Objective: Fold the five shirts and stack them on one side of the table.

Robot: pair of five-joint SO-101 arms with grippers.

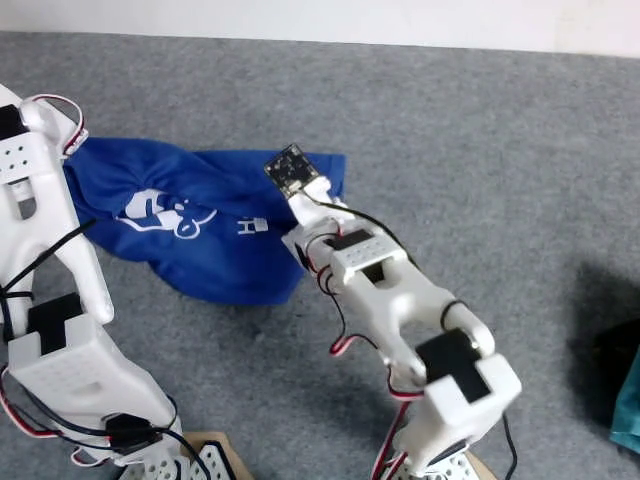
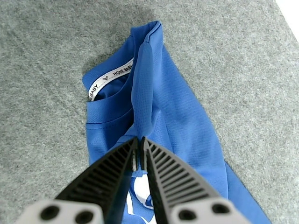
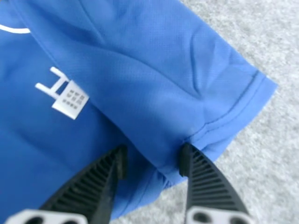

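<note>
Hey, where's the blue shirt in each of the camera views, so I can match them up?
High view: the blue shirt lies crumpled on the grey table between the two arms.
Left wrist view: a fold of the blue shirt beside its collar is pinched in the shut left gripper.
Right wrist view: its sleeve hem sits between the open right gripper.
Shared landmark: the shirt's white print.

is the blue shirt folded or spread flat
Neither: the shirt lies bunched and creased, one ridge pinched in the left gripper.

Grey felt-like tabletop (image 1: 480,130) everywhere, with a pale strip (image 1: 400,20) along the far edge, probably a wall.
</note>
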